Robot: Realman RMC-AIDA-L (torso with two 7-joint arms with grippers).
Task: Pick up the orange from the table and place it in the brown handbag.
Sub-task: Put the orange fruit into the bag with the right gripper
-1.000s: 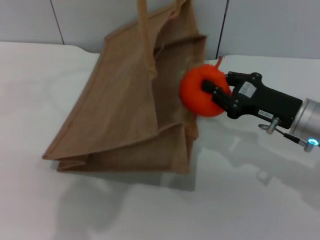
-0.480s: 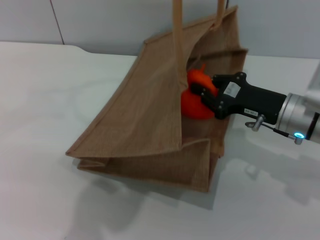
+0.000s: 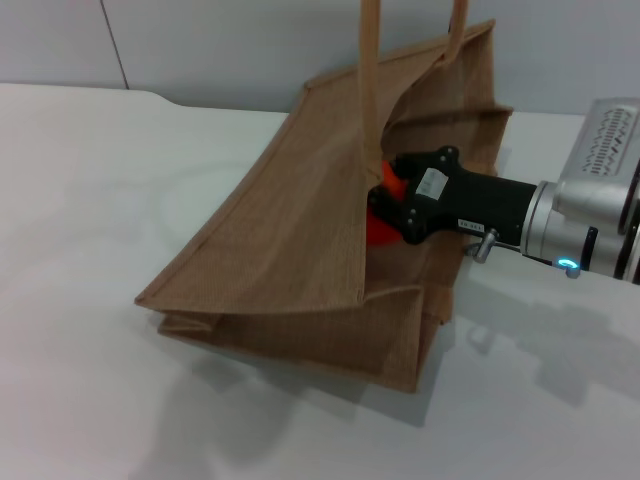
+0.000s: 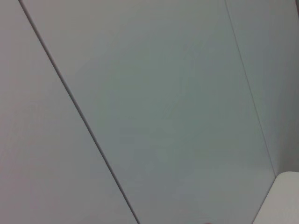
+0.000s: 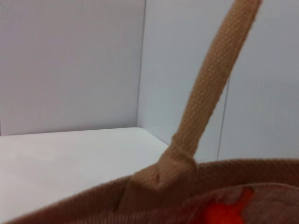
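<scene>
Orange (image 3: 378, 228), clamped by the right gripper (image 3: 392, 207), sits inside the brown handbag (image 3: 290, 250); left wrist shows wall and a corner of the table.

The brown handbag (image 3: 290, 250) hides most of the orange (image 3: 380, 228).

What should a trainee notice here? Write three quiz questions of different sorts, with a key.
1. True or false: the orange lies on the table outside the brown handbag.
2. Multiple choice: which claw holds the orange? A) the left claw B) the right claw C) neither
3. Fill in: the right claw has reached through the bag's open ____.

Key:
1. False; the orange is inside the bag's mouth, mostly hidden behind the bag's near wall.
2. B; the right claw is shut on the orange, and the left claw is not in view.
3. mouth
</scene>
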